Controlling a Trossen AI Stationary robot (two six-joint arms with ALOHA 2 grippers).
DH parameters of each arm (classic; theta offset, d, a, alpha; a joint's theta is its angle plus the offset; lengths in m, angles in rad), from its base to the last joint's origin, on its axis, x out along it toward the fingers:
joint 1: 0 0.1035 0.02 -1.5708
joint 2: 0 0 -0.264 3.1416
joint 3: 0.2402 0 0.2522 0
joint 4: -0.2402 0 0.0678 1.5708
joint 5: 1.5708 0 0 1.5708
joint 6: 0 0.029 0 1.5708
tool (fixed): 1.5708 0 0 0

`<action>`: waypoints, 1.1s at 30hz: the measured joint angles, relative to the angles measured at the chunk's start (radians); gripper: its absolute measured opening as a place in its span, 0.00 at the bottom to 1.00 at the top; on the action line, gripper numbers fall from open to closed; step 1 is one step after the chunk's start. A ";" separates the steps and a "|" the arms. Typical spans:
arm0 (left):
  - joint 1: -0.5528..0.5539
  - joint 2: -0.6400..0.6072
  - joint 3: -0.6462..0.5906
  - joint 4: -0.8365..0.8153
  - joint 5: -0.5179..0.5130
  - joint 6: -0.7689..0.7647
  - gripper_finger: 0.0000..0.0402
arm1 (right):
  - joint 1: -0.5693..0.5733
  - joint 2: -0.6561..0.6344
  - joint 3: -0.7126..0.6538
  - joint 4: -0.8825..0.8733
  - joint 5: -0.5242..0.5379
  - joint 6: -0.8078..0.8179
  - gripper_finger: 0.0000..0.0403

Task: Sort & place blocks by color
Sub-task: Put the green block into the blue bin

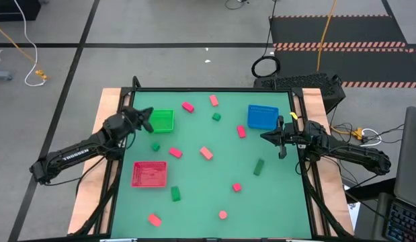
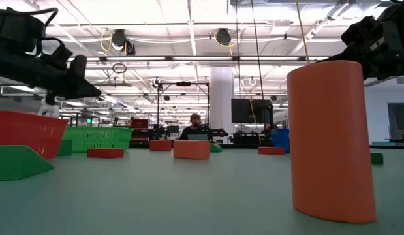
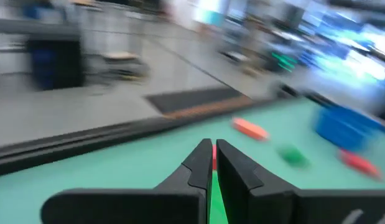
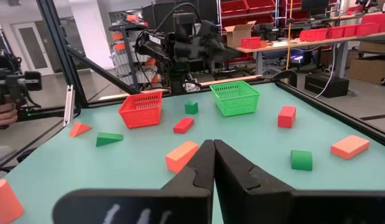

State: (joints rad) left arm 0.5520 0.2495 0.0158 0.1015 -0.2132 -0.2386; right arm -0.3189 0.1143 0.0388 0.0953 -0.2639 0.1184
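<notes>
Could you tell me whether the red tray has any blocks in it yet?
Empty as far as shown: the high view shows the red tray with only its bare floor, no blocks inside.

I've got open mat (image 1: 194, 202) down the middle toward the near edge, only a few scattered blocks to thread between. My left gripper (image 1: 147, 121) hangs right at the green basket (image 1: 164, 121), so that corner is tight; a green block (image 1: 155, 146) sits just below it. The red basket (image 1: 149, 174) blocks the left side lower down. On the right, my right gripper (image 1: 281, 139) hovers beside the blue basket (image 1: 262, 117), with a red block (image 1: 241, 132) close by on the inner side and a green bar (image 1: 259, 167) nearer me. Between those there's a lane past the orange block (image 1: 206, 152).
</notes>
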 joint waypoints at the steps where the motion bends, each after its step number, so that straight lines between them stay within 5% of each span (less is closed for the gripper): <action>1: 0.000 0.000 0.000 -0.009 0.066 0.027 0.06 | 0.000 0.000 0.000 0.000 0.000 0.000 0.00; 5: 0.000 0.000 0.000 -0.067 0.235 0.093 0.06 | 0.000 0.000 0.000 0.000 0.000 0.000 0.00; 16: -0.020 0.000 0.000 -0.078 0.395 0.109 0.06 | 0.000 0.000 0.000 0.000 0.000 0.000 0.00; 33: -0.064 0.000 0.000 -0.076 0.395 0.211 0.06 | 0.000 0.000 0.000 0.000 0.000 0.000 0.00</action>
State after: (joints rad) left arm 0.4881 0.2497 0.0162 0.0257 0.1819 -0.0276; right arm -0.3188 0.1143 0.0389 0.0953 -0.2640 0.1184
